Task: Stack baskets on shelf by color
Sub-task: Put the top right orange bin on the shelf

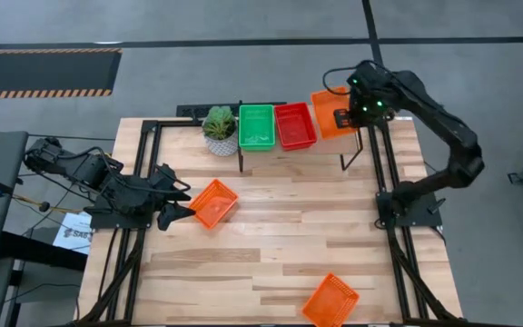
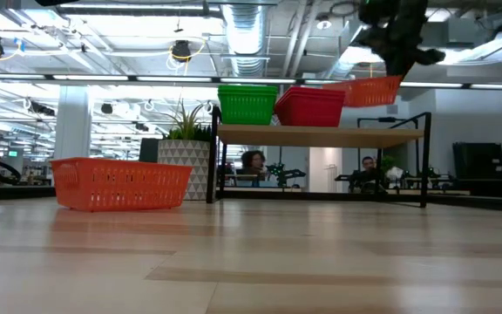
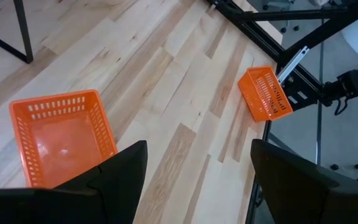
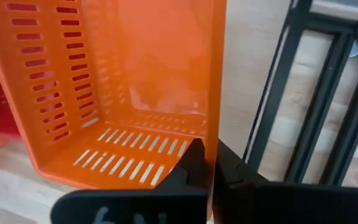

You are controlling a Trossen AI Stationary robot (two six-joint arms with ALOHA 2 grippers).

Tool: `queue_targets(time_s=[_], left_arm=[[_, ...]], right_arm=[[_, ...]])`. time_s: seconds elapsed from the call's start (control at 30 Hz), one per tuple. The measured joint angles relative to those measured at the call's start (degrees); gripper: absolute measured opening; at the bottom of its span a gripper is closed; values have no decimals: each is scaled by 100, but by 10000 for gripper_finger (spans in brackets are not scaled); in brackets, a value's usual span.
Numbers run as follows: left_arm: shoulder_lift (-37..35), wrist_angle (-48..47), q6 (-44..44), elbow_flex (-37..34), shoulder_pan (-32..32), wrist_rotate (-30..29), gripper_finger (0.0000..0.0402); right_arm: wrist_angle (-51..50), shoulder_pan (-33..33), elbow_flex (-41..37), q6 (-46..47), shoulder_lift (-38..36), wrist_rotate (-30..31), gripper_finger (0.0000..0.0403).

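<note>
Above the far right end of the small light-wood shelf on thin black legs [image 1: 352, 138], the high view shows the right end effector [image 1: 345, 118] pinching one wall of an orange plastic mesh-sided basket [image 1: 329, 111], tilted and partly past the shelf's back edge. That end is the free spot beside the green mesh basket [image 1: 256, 126] and the red mesh basket [image 1: 294, 125], so the carry looks aimed at starting the orange place. A white-potted green plant [image 1: 220, 130] stands on the bench just left of the shelf, clear of the work. Near the bench's left edge the left end effector [image 1: 178, 203] stands wide beside a second orange basket [image 1: 213, 203], holding nothing; a third orange basket [image 1: 330, 300] lies near the front edge, well apart.

From bench height, the held basket [image 2: 373, 90] hangs tilted above the shelf board [image 2: 321, 134], not yet resting on it. The red basket [image 2: 309, 105] stands just beside it and could catch its lower edge.

Through the left wrist camera, the near orange basket [image 3: 61, 140] lies beyond the spread fingers [image 3: 124, 177], and the far one [image 3: 264, 93] lies at the bench edge.

Through the right wrist camera, closed fingers [image 4: 194, 165] clamp the orange wall [image 4: 213, 74], with black frame bars [image 4: 291, 106] of the rig showing beyond it.
</note>
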Motion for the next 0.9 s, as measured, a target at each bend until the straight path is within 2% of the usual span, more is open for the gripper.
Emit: queue_targets(time_s=[0.27,0.47,0.7,0.9], left_arm=[[0,2,-51,0,0,1,274],[0,2,-45,0,0,0,274],[0,-20,-38,0,0,0,274],[0,-22,-23,0,0,0,274]], right_arm=[[-4,-413,-2,-116,525,-190,5],[-11,-579,-38,-3,598,-353,11],[-8,-638,-477,61,594,-462,8],[70,-592,-600,145,594,-465,40]])
